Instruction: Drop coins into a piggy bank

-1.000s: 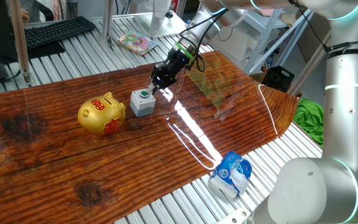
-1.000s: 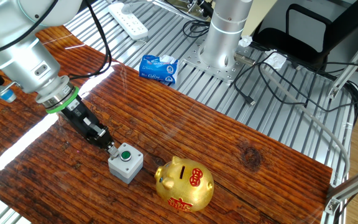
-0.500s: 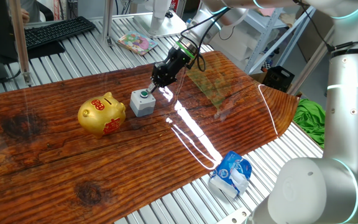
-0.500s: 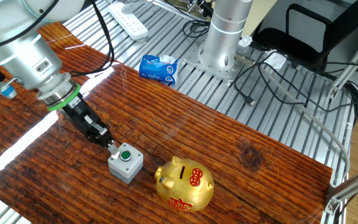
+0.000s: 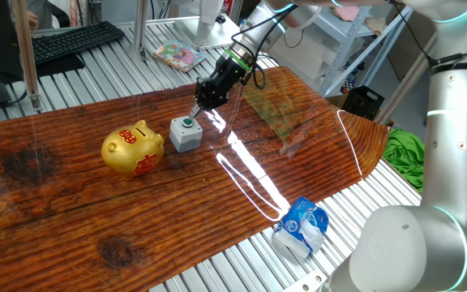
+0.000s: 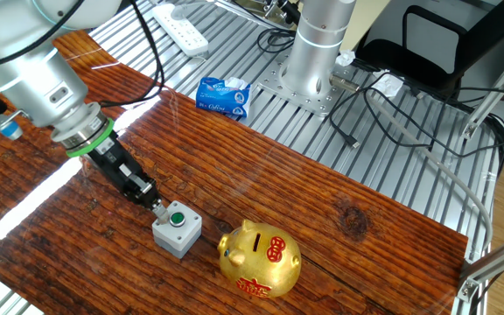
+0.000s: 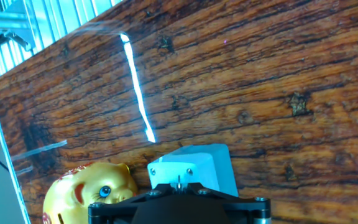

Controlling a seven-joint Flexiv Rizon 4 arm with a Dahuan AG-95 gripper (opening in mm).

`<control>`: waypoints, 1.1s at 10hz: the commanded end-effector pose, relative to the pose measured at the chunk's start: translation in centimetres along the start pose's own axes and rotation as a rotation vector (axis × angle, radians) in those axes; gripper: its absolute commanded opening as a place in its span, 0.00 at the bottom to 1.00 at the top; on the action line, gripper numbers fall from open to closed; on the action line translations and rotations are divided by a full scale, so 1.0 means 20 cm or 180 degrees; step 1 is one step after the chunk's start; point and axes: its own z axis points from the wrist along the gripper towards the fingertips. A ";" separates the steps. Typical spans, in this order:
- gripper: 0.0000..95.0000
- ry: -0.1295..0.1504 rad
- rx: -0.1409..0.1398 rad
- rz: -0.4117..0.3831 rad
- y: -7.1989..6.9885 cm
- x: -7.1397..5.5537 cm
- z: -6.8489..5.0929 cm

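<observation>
The gold piggy bank [image 5: 132,148] with red markings stands on the wooden tabletop [image 5: 71,203], slot up; it also shows in the other fixed view [image 6: 259,258] and in the hand view [image 7: 86,190]. My gripper [image 5: 198,109] hangs just above and behind a small grey box with a green button [image 5: 185,133], to the right of the pig. Its jaws are shut on a thin silvery coin seen edge-on at the tip [image 7: 179,182]. In the other fixed view the gripper [image 6: 157,206] sits at the box's [image 6: 177,229] upper left corner.
A blue tissue packet [image 5: 301,227] lies on the metal slats near the front edge. A green cloth [image 5: 404,158] hangs at right. A keyboard [image 5: 71,40] and a booklet [image 5: 178,55] lie at the back. The arm's base [image 6: 313,61] and a power strip [image 6: 182,26] are behind the board.
My gripper has risen a little and drawn slightly back from the grey box. The pig and the box have not moved.
</observation>
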 end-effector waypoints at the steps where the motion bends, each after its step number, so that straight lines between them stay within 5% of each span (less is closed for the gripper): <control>1: 0.00 0.0005 0.0156 -0.0009 0.03 0.00 -0.03; 5: 0.00 0.0008 0.0331 0.0017 0.10 0.01 -0.10; 8: 0.00 -0.0008 0.0495 0.0219 0.24 0.05 -0.12; 11: 0.00 -0.0046 0.0539 0.0491 0.37 0.10 -0.10</control>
